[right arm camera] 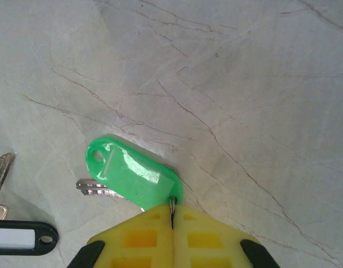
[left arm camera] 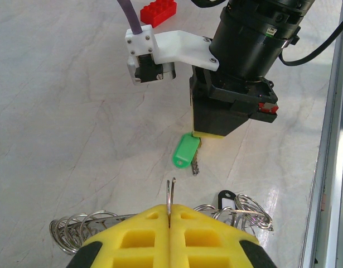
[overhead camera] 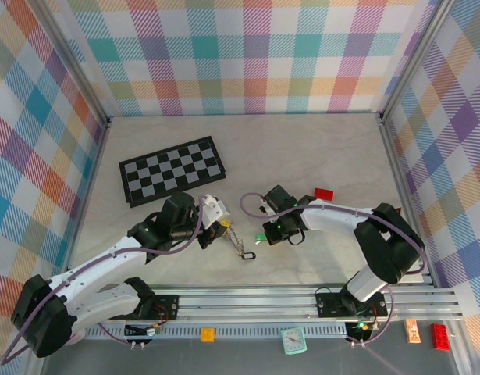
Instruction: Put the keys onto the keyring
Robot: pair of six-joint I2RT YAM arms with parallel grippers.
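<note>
The keyring [left arm camera: 170,192] was pinched by the left gripper [left arm camera: 169,215], the green key [right arm camera: 132,173] by the right gripper [right arm camera: 172,218]; the key's loop was best aligned squarely with the ring's end.

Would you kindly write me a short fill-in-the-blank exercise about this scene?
The right claw holds the key with the ____ tag.
The left claw is shut on the ____.
The loose key beside it has a ____ tag.
The toy brick beyond the right claw is ____.
Missing words: green; keyring; black; red.
</note>
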